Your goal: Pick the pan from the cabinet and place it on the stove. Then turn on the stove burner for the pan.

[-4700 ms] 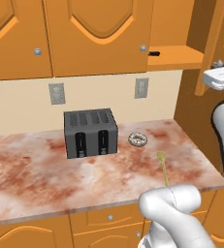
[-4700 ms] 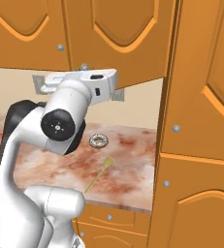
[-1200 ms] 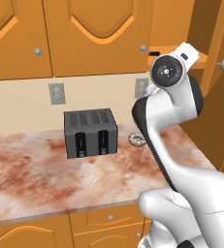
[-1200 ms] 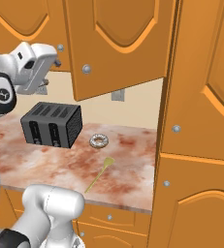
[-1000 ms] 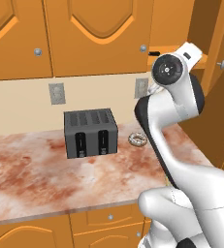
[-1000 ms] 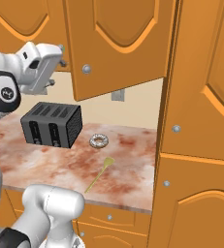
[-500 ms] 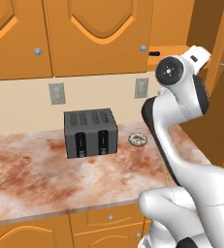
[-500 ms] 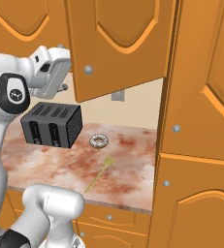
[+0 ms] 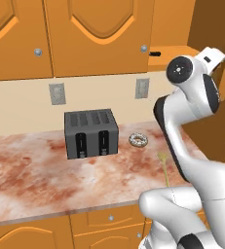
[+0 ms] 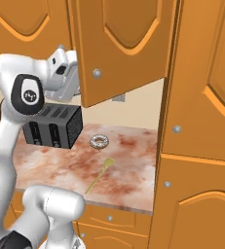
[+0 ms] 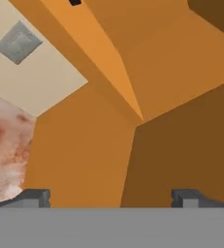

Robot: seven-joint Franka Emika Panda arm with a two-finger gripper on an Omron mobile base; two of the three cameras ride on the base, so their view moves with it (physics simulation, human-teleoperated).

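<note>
Two dark fingertips sit wide apart at the bottom of our hand view, so our end effector is spread and holds nothing. Taking the toaster as our landmark: it stands on the reddish surface, with a small frosted doughnut just to its right and a thin yellow-green stalk lying nearer to us than the doughnut. Up and to the right of the toaster, our raised wrist points at the cabinet, whose door hangs open. On its shelf we see a short black piece, which we judge to be the pan handle's end, pointing right. We judge the pan lies ahead of and slightly above our fingers.
</note>
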